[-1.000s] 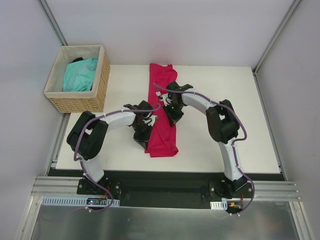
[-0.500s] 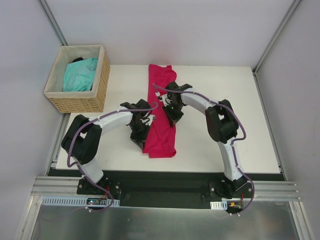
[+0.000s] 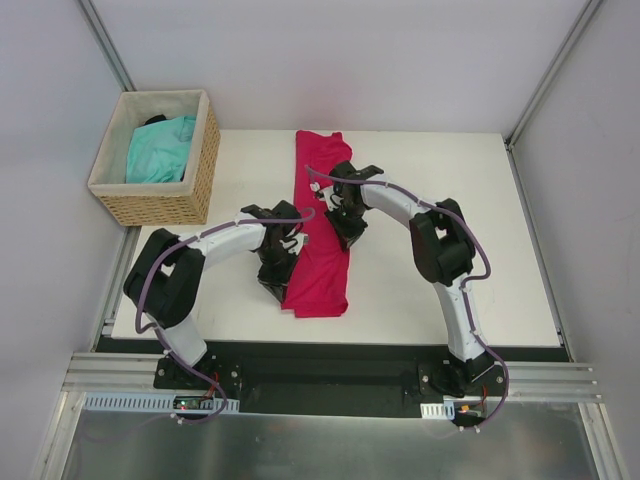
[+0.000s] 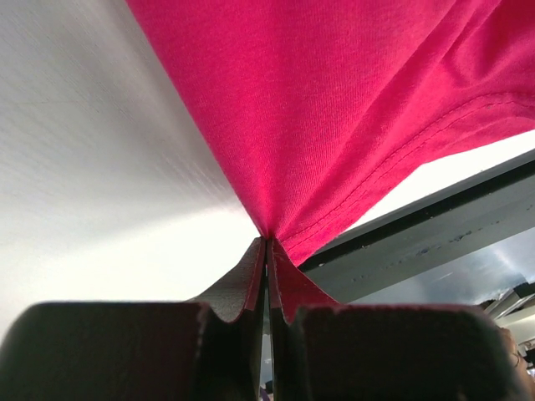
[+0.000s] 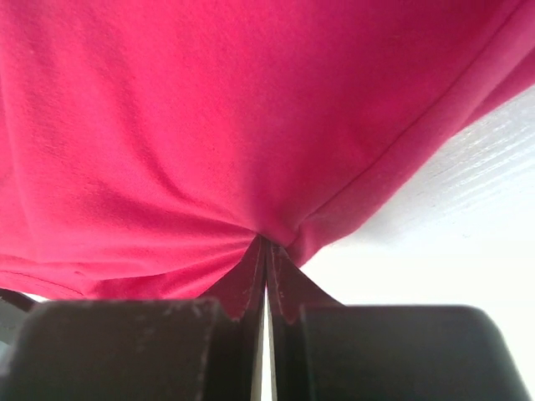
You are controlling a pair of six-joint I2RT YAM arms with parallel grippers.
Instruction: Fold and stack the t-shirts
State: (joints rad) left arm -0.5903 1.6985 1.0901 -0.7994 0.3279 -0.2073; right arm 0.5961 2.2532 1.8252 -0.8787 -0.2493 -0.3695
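A crimson-pink t-shirt [image 3: 318, 165] lies on the white table [image 3: 450, 200] as a long narrow strip running from the far edge toward me. My left gripper [image 3: 277, 281] is shut on the strip's left edge near its near end, and the fabric [image 4: 334, 100] fans out from the pinched tips [image 4: 267, 241]. At mid-length, the right gripper [image 3: 347, 238] is shut on the shirt's right edge, with cloth [image 5: 209, 125] bunched at its tips [image 5: 266, 241]. A turquoise t-shirt [image 3: 160, 150] lies crumpled in the basket.
A woven wicker basket [image 3: 200, 160] stands at the table's far left corner. Grey enclosure walls and metal posts surround the table. The table's near edge and a dark rail [image 4: 435, 234] run just beyond the shirt's near end.
My left gripper has dragged the crimson-pink shirt slightly to the left. Its near end has shifted furthest, so the strip now slants a little.
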